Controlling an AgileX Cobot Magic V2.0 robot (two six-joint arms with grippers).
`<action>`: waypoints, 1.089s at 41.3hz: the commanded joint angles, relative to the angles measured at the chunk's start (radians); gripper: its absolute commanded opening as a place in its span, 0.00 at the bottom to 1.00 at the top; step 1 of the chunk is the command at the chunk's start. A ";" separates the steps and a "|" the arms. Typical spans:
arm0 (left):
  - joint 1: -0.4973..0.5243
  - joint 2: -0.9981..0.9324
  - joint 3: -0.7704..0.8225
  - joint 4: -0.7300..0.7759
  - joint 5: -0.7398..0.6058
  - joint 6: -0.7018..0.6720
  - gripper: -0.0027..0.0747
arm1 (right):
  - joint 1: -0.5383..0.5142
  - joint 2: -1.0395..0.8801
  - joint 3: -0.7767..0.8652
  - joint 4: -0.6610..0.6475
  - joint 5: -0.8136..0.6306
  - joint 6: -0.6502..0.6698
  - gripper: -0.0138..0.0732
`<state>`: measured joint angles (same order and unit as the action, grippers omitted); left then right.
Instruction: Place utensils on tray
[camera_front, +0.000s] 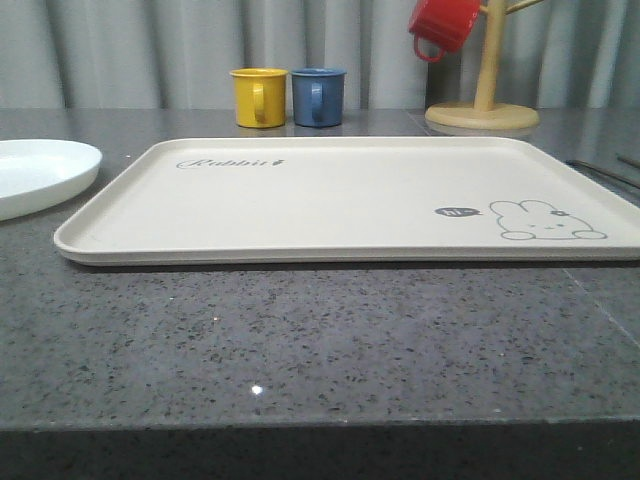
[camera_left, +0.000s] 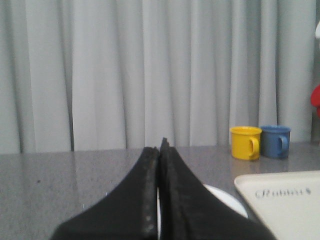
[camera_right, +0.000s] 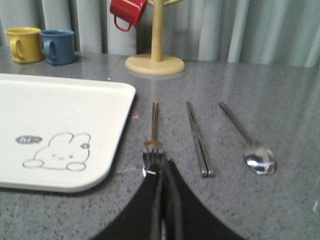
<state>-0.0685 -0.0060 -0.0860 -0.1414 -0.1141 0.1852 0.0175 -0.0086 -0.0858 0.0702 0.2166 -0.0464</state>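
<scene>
Right pincer (camera_right: 161, 172) closed above fork (camera_right: 154, 135), beside chopsticks (camera_right: 198, 139), spoon (camera_right: 250, 142).

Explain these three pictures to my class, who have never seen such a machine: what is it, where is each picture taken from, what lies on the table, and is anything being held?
This is a robot with two arms, each ending in a gripper. One picture looks forward over the table; the other two come from cameras on the wrists.

On the grey table lies a cream tray with a rabbit drawing, bare so far. Left of it is a white plate. To the right of the tray lie a fork, chopsticks and a spoon, side by side. At the back stand a yellow mug, a blue mug, and a wooden stand with a red mug hanging.

The left gripper and right gripper have their fingers pressed together, holding nothing.
</scene>
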 joint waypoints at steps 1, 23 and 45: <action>0.002 0.008 -0.129 -0.005 -0.002 -0.010 0.01 | -0.007 -0.010 -0.118 -0.008 -0.008 -0.005 0.05; 0.002 0.462 -0.474 0.130 0.263 -0.010 0.01 | -0.007 0.469 -0.491 0.015 0.074 -0.001 0.04; 0.002 0.461 -0.474 0.121 0.263 -0.010 0.88 | -0.007 0.476 -0.491 0.017 0.063 -0.001 0.76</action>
<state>-0.0685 0.4459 -0.5226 -0.0113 0.2213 0.1852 0.0175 0.4577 -0.5415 0.0806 0.3624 -0.0464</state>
